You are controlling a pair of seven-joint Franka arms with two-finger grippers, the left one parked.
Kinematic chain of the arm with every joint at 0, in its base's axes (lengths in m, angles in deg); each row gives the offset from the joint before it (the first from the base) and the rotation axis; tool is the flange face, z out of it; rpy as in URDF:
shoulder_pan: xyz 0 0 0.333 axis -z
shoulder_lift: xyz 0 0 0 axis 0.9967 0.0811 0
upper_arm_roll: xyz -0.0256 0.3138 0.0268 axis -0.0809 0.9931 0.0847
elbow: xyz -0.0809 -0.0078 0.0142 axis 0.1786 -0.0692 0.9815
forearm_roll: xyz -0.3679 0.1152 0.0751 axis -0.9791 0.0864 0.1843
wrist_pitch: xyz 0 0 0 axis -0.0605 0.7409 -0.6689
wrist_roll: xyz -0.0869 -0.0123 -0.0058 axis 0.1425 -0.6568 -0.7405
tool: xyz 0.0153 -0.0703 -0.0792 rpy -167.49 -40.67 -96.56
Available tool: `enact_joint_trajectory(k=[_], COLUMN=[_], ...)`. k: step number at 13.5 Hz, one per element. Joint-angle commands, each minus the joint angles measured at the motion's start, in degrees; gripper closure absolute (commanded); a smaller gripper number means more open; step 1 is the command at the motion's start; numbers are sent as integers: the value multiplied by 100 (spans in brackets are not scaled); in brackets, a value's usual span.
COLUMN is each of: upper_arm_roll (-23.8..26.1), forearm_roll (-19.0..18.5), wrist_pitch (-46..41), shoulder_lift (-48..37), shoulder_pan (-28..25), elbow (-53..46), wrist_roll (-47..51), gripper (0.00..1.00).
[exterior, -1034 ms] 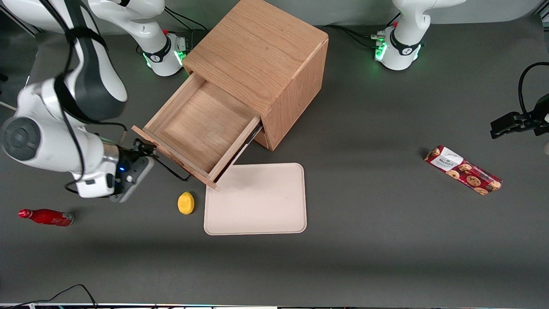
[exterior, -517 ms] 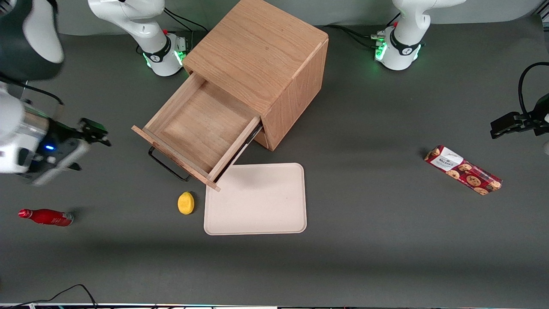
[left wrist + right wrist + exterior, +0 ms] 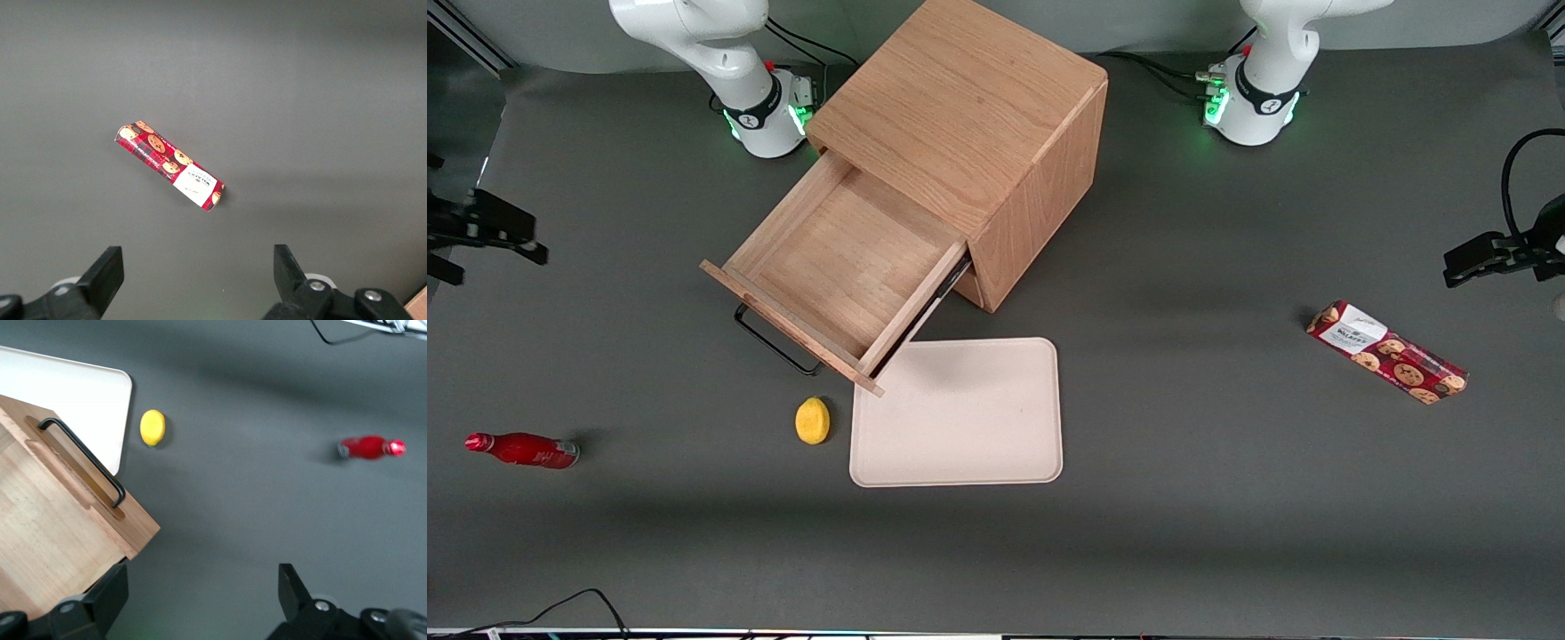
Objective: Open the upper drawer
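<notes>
Now the oak drawer (image 3: 836,271) juts wide open from the cabinet (image 3: 969,116), its thin black bar handle (image 3: 775,345) facing the working arm's end, where the pincer (image 3: 480,233) hangs spread and empty.

Matt oak-grain wood upper drawer (image 3: 845,267), thin black metal handle (image 3: 775,342), matt grey table (image 3: 1227,444).

surface: dark grey matte tabletop (image 3: 1227,533) | light: even, soft shadows | edge farthest from camera: possibly pale wall
</notes>
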Motion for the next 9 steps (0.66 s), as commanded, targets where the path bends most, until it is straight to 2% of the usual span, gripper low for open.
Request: enact_joint_trajectory(k=[1, 4, 9], upper_arm_roll=[-132, -132, -132], forearm_roll=[-97, -88, -88], wrist_pitch=[-82, -73, -64], shoulder_lift=[-152, -152, -117], shoulder_pan=[-76, -84, -76], elbow=[189, 198, 207], wrist_roll=[483, 1099, 1364], gripper=[0, 0, 0])
